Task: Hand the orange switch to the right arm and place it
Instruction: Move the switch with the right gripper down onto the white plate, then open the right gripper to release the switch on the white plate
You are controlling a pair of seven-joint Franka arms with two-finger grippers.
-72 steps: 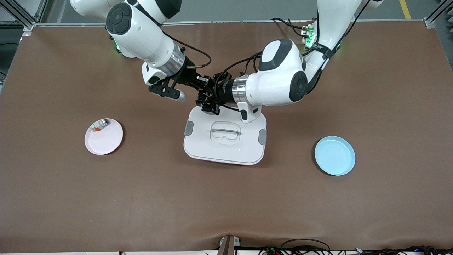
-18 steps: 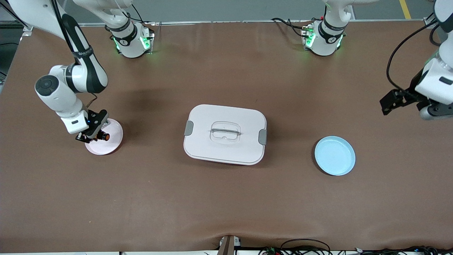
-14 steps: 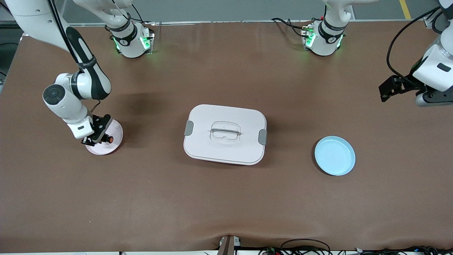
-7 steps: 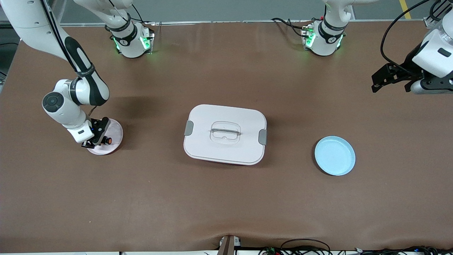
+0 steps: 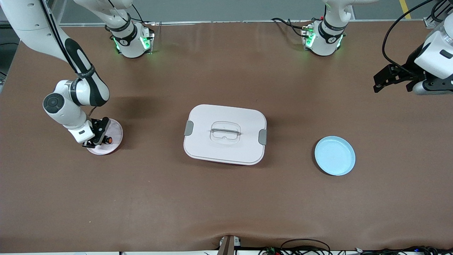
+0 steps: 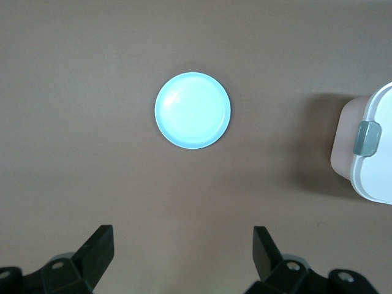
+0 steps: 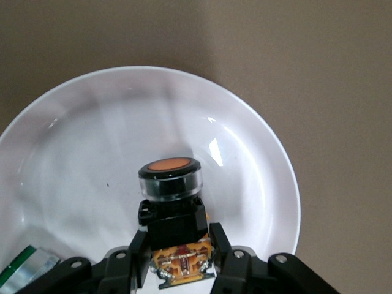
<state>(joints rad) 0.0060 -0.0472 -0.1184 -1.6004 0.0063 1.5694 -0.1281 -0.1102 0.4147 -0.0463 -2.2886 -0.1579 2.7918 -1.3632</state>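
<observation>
Two arms point(image 5: 76, 102) point(image 5: 433, 60), each with one gripper point(image 5: 96, 136) point(image 5: 384, 79), work a table point(image 5: 226, 198) holding two plates, one pink point(image 5: 115, 132) and one blue point(image 5: 334, 156), one lidded box point(image 5: 225, 134), one orange switch point(image 5: 107, 140) and apparently one small silver piece point(image 7: 27, 264).

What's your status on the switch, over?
Right gripper shut on orange switch, low over pink plate. Left gripper open, waiting over bare table at its end. Silver-and-red piece on plate beside it; drop spot clear.
</observation>
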